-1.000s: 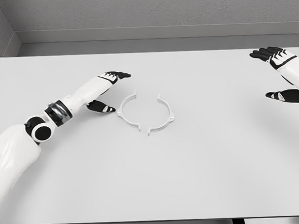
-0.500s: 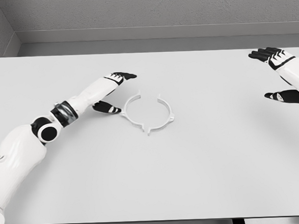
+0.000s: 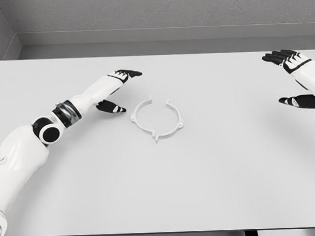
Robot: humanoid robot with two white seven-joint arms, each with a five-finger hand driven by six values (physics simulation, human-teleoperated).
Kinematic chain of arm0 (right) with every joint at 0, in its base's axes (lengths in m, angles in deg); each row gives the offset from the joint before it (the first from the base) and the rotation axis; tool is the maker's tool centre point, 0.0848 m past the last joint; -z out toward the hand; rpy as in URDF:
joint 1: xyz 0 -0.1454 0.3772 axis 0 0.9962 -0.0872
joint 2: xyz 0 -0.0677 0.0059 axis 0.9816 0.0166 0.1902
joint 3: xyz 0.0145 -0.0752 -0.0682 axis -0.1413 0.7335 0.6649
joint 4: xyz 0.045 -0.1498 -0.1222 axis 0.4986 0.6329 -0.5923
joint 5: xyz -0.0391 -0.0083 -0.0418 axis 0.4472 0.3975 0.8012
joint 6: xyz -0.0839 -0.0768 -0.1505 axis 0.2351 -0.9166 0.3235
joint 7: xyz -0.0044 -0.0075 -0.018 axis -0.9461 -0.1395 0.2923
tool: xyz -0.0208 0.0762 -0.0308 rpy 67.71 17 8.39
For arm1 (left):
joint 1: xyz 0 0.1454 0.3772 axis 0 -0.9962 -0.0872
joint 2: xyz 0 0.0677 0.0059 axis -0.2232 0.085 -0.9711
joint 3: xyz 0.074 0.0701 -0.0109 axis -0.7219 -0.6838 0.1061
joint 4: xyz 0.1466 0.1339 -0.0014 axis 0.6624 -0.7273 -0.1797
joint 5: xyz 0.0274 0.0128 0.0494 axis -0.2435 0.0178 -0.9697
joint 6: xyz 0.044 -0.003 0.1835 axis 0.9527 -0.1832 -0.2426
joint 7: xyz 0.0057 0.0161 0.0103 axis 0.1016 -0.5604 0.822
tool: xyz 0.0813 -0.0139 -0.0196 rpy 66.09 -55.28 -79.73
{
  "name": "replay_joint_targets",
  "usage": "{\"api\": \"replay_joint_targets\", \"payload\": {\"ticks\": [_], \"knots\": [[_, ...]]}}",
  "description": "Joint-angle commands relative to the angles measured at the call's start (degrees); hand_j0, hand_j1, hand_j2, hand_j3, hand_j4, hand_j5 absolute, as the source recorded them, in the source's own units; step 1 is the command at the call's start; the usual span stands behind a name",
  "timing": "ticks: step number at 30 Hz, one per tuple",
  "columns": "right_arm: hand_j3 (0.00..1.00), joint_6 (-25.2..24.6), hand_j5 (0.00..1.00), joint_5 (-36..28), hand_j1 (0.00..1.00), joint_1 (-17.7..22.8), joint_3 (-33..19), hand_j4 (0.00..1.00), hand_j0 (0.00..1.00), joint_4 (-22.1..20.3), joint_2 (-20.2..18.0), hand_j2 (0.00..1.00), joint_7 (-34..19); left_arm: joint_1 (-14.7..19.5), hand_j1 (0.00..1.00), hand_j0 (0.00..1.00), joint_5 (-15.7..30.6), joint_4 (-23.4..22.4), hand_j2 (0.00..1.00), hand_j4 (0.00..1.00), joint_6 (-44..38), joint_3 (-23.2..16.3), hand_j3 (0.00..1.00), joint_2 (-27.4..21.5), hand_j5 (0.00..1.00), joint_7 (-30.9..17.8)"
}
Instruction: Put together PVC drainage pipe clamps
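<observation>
Table [image 3: 165,190] white and broad; two white clamp halves [image 3: 157,119] lay near its middle, meeting as a ring, small gap at the far side; left hand [image 3: 115,91] just left of them, fingers spread, holding nothing; right hand [image 3: 296,77] far right, open-fingered, well apart.

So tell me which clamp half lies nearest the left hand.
The left clamp half, the arc bulging toward the left hand. The right clamp half lies beyond it, on the ring's far side.
</observation>
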Motion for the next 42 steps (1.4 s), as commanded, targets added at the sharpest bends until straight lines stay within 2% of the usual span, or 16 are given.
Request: {"api": "replay_joint_targets", "payload": {"ticks": [1,14,42], "knots": [[1.00,-0.08,1.00,-0.41,1.00,0.00,-0.01,1.00,1.00,0.02,-0.06,1.00,0.03,0.00,1.00,1.00,0.28,-1.01,1.00,1.00,-0.01,0.03,1.00,0.73,1.00,0.03],[1.00,-0.08,1.00,-0.41,1.00,-0.09,-0.01,1.00,1.00,0.11,0.03,1.00,0.03,0.62,1.00,1.00,0.19,-3.56,1.00,1.00,-0.01,-0.06,1.00,2.84,1.00,0.03],[1.00,-0.08,1.00,-0.50,1.00,-0.09,-0.01,1.00,1.00,-0.24,0.03,1.00,0.12,0.62,1.00,1.00,0.37,-2.95,1.00,1.00,-0.01,-0.15,1.00,3.54,1.00,0.03]]}}
